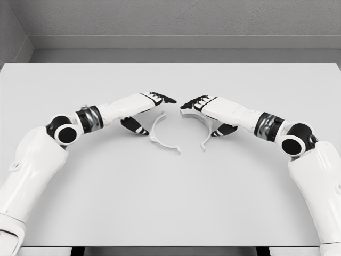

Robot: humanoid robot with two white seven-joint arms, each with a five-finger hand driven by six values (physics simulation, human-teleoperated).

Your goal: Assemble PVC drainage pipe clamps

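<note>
Two clamp halves on table (170,213), not joined: left clamp half (159,136) free beside left hand (146,109), fingers extended, holding nothing. Right clamp half (205,130) partly under right hand (205,109); grip unclear. Assembly judged barely begun; mating remains.

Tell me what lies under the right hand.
Part of a white clamp half lies under the right hand on the table; its upper end is covered, so any contact cannot be seen.
</note>
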